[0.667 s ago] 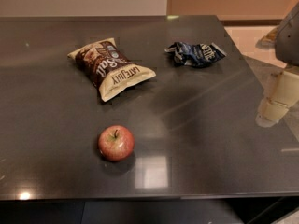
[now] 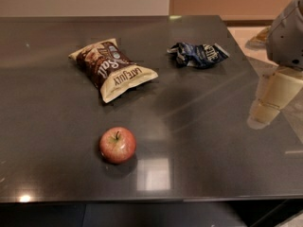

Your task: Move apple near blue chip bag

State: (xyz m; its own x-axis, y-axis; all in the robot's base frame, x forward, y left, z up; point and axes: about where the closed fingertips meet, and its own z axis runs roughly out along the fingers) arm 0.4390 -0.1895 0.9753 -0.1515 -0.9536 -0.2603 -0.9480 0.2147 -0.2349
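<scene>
Apple (image 2: 117,144) looks firm and slick; we'd pinch its widest middle. Gripper (image 2: 267,105) hangs right; its jaws are open.

Apple (image 2: 117,144) before blue chip bag (image 2: 199,54) — jaws right.

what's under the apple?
Only the dark table, with the apple's shadow beside it. The contact patch itself is covered. Pincer hangs at the right edge, well apart from the apple.
</scene>
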